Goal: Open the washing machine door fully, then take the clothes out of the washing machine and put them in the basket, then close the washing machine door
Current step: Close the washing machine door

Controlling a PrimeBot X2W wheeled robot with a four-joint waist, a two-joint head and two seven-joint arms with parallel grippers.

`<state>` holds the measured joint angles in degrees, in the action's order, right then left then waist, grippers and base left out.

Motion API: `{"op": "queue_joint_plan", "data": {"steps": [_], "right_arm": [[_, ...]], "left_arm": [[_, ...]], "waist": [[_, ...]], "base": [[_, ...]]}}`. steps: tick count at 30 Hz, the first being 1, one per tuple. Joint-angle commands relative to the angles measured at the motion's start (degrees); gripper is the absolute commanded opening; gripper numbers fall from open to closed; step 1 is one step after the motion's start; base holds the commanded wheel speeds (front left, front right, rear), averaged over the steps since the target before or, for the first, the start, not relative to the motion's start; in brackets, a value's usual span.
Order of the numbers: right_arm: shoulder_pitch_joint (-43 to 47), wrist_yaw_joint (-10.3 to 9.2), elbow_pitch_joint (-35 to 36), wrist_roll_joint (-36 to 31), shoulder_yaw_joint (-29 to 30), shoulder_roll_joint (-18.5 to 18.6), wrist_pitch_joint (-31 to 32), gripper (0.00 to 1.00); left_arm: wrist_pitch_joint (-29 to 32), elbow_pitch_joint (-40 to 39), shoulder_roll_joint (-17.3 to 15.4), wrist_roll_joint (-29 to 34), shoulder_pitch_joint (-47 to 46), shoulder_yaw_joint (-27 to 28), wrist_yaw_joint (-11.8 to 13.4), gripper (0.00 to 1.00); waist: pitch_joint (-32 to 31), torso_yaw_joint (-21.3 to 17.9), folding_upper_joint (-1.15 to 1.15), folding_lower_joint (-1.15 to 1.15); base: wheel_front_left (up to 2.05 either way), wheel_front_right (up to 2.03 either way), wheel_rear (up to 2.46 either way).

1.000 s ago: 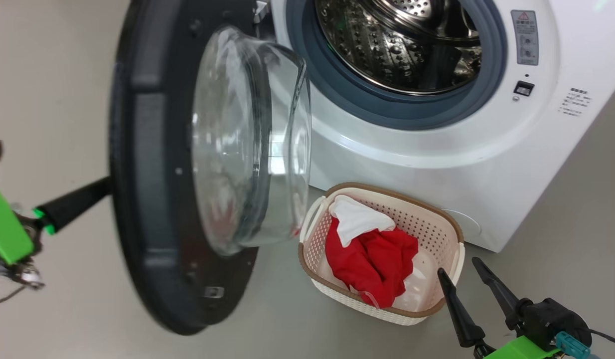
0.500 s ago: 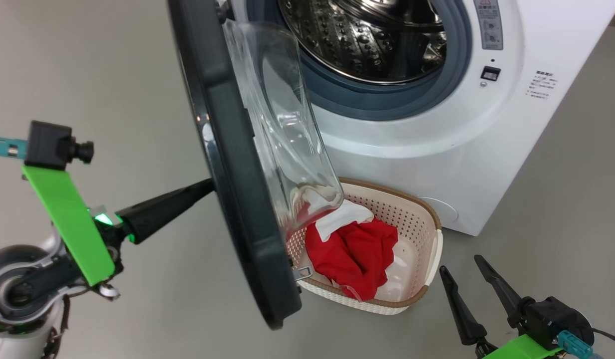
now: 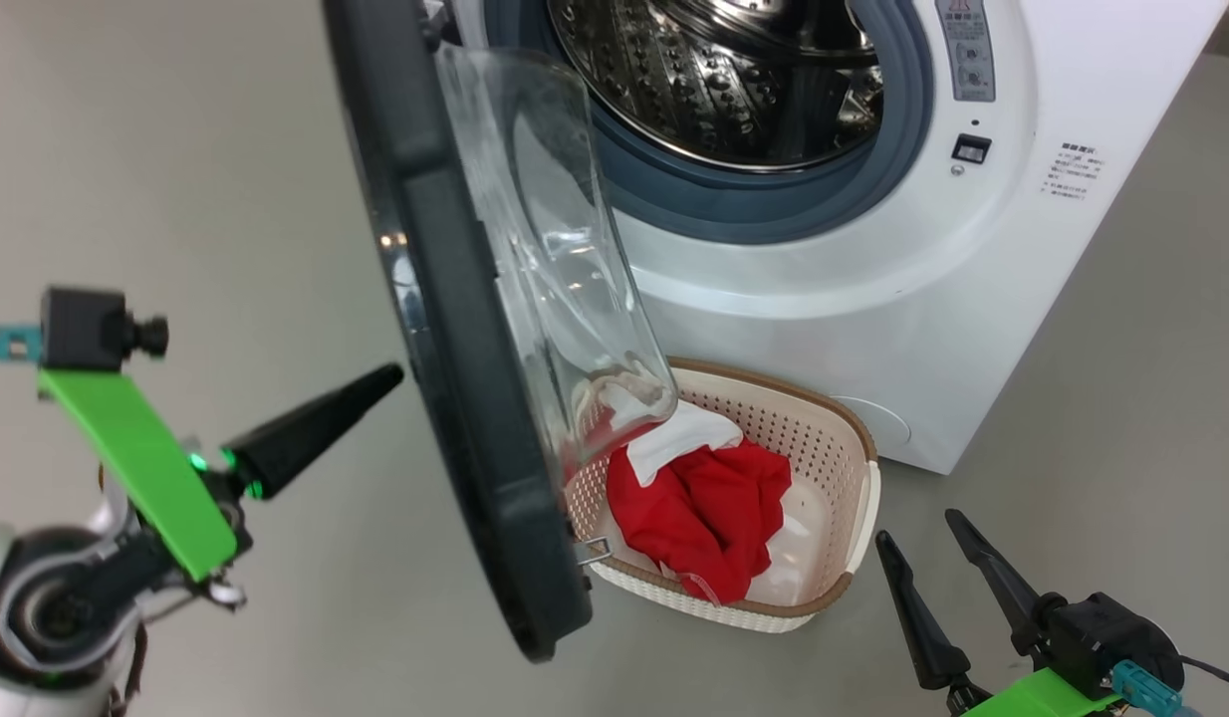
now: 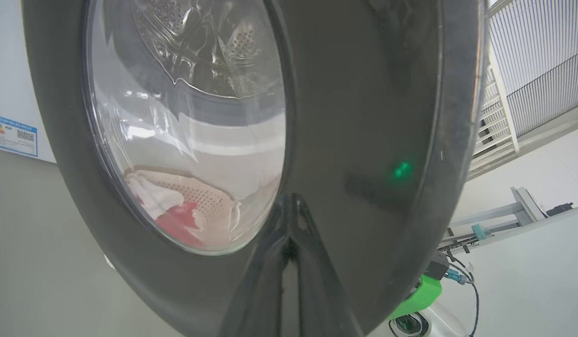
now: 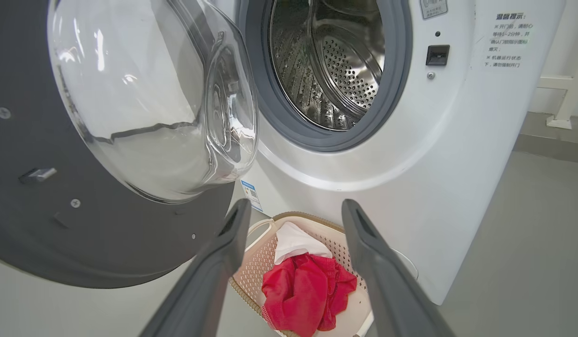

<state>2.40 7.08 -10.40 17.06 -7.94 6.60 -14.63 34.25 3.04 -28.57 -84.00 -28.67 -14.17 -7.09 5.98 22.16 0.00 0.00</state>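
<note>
The washing machine door (image 3: pixel 455 398) stands half swung, edge-on in the head view, its glass bowl (image 3: pixel 565 259) hanging over the basket's left end. My left gripper (image 3: pixel 387 376) is shut and holds nothing; its tip sits just off the door's black outer face (image 4: pixel 364 93), and the left wrist view shows this gripper (image 4: pixel 289 199) pointing at that face. The washing machine (image 3: pixel 873 299) shows a bare steel drum (image 3: pixel 714 80). The clothes (image 3: pixel 704 518), red with a white piece, lie in the basket (image 3: pixel 859 478). My right gripper (image 3: pixel 915 528) is open, right of the basket. In the right wrist view my right gripper (image 5: pixel 293 208) frames the clothes (image 5: pixel 303 285).
Grey floor (image 3: pixel 176 179) spreads left of the door and right of the washer. A metal latch hook (image 3: pixel 595 548) juts from the door's lower inner edge near the basket rim. A white frame (image 5: pixel 563 107) stands by the wall, right of the washer.
The door swung from wide open to half shut with my left fingers against its outer face. Since half a second ago my left gripper has drawn slightly back from it. The head camera also shifted.
</note>
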Motion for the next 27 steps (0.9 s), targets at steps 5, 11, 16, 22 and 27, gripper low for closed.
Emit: {"op": "queue_joint_plan", "data": {"steps": [5,11,16,22,27], "right_arm": [[-0.03,0.41,1.23,-0.33,-1.43,-0.10,-0.37,1.00],[0.57,0.41,1.06,-0.16,-1.89,-0.30,-0.37,1.00],[0.86,0.41,0.99,-0.02,-2.07,-0.41,-0.37,1.00],[0.87,0.41,0.94,-0.02,-2.18,-0.45,-0.37,1.00],[0.89,0.41,0.90,0.03,-2.23,-0.43,-0.37,1.00]], "left_arm": [[-3.94,0.94,-3.61,-0.19,2.75,2.03,-0.40,0.09],[-9.23,3.51,-3.69,-1.31,7.60,2.28,-0.40,0.35],[-14.07,5.74,-3.11,-1.74,12.12,2.39,-0.40,0.89],[-18.53,8.71,-1.51,-2.85,15.65,2.25,-0.40,1.00],[-22.59,10.85,0.17,-3.77,18.20,2.87,-0.40,1.00]], "waist": [[-1.26,0.81,0.00,0.00],[-2.41,1.26,0.00,0.00],[-2.80,1.61,0.00,0.00],[-2.83,1.98,0.00,0.00],[-2.95,2.10,0.00,0.00]], "base": [[0.00,0.00,0.00],[0.00,0.00,0.00],[0.00,0.00,0.00],[0.00,0.00,0.00],[0.00,0.00,0.00]]}}
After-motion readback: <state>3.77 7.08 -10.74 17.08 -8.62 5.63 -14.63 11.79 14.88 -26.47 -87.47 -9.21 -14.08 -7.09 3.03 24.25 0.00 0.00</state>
